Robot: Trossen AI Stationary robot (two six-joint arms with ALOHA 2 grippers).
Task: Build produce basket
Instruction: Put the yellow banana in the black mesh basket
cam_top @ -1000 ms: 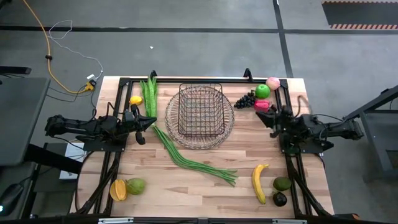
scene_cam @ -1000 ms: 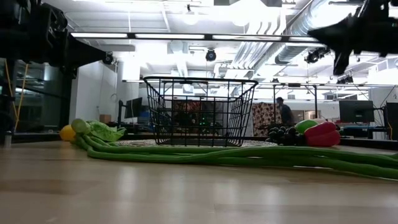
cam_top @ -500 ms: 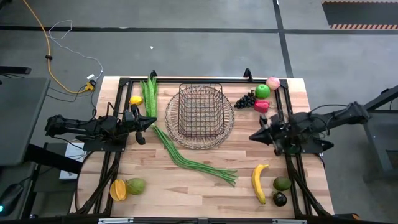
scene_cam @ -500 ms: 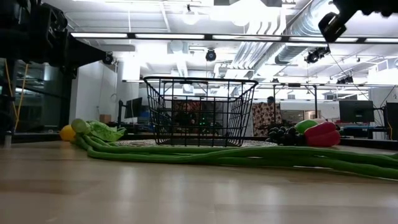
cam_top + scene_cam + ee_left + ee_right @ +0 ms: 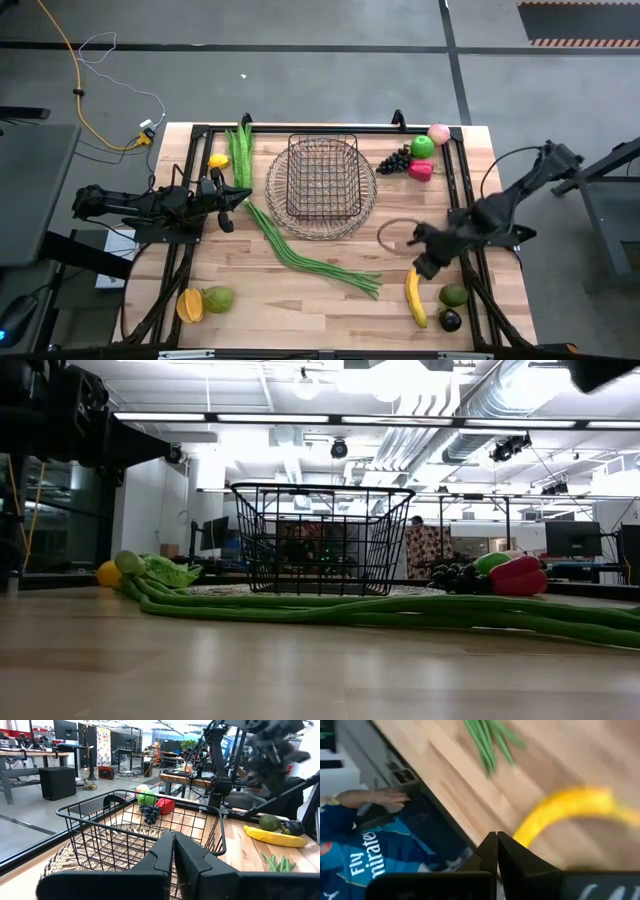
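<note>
Basket [image 5: 322, 183] sits empty at table's far middle; right gripper [image 5: 424, 262], fingers pressed together and holding nothing, hangs over the banana [image 5: 415, 294], so descending without spreading them risks shoving it off the near edge; left gripper [image 5: 226, 202] idle, also closed.

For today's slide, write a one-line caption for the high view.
Right gripper hovers above the banana; left gripper waits beside the empty basket, produce scattered around.

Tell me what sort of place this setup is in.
Probably an open-plan robotics lab or workshop: exposed ceiling ducts and strip lights overhead, workbenches with monitors beyond the wooden table, and a bare concrete floor around it.
</note>
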